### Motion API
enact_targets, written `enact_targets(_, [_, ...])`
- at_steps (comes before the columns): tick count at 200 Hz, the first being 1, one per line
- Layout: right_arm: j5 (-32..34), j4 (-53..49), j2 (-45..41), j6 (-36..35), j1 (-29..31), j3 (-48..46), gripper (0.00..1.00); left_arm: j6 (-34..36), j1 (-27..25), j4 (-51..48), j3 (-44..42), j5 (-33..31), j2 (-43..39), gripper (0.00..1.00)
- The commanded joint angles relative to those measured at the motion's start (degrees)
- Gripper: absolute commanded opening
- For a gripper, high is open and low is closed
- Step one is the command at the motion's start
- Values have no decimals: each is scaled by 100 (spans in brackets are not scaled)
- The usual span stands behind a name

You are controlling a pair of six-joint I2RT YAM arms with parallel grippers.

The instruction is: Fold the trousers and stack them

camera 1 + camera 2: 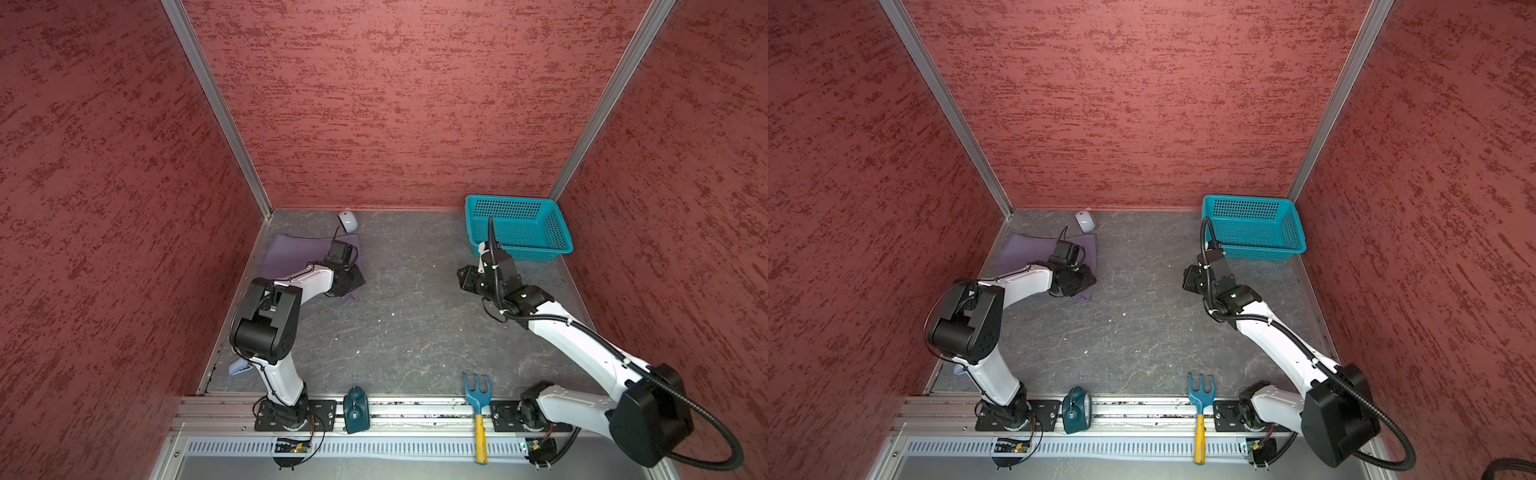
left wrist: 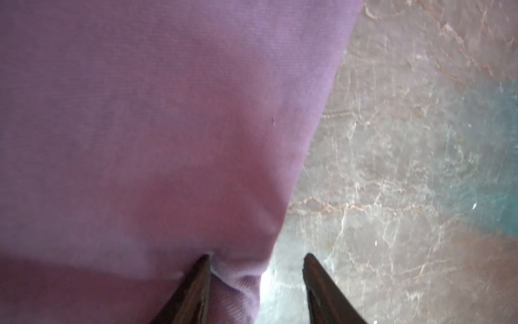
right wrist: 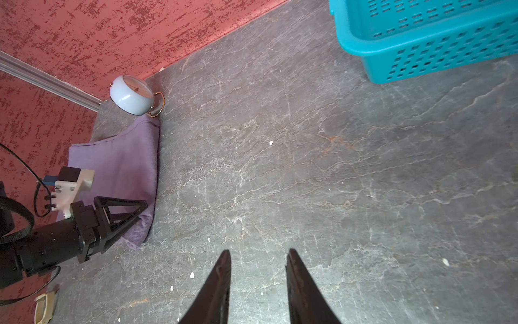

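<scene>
The trousers point(image 1: 291, 253) point(image 1: 1025, 253) lie as a folded, flat, purple-grey packet in the far left corner of the tabletop point(image 1: 407, 316), close to the left wall. The long axis seems to run from far to near, with the near end turned a little to the right. Which end holds the waistband I cannot tell.

The left gripper point(image 2: 256, 259) is low over the near right corner of the packet. Its jaws stand apart: one finger point(image 2: 201, 269) presses on the cloth, the other is over bare tabletop, and the cloth edge lies between them. The right gripper point(image 3: 258, 252) hangs right of the middle over bare tabletop, with parted jaws and nothing between them.

The tabletop is dark grey with pale veins like stone and some small white crumbs. Red rough walls with aluminium posts close it on three sides.

A white alarm clock point(image 1: 348, 221) point(image 3: 131, 95) stands at the far wall, just beside the far right corner of the trousers. A teal basket point(image 1: 509, 198) point(image 1: 1246, 198) sits in the far right corner, well apart from the trousers. On the near rail lies a blue garden fork point(image 1: 478, 395) with a yellow handle.
</scene>
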Motion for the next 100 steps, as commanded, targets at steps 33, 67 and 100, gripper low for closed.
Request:
enact_targets(33, [158, 8, 199, -8, -75, 35, 35, -144, 493, 143, -153, -33, 248, 52])
enact_targets(67, [77, 83, 325, 17, -91, 39, 35, -108, 510, 133, -79, 34, 202, 52])
enact_targets(100, [83, 70, 347, 17, -108, 28, 35, -117, 403, 58, 52, 178, 189, 52])
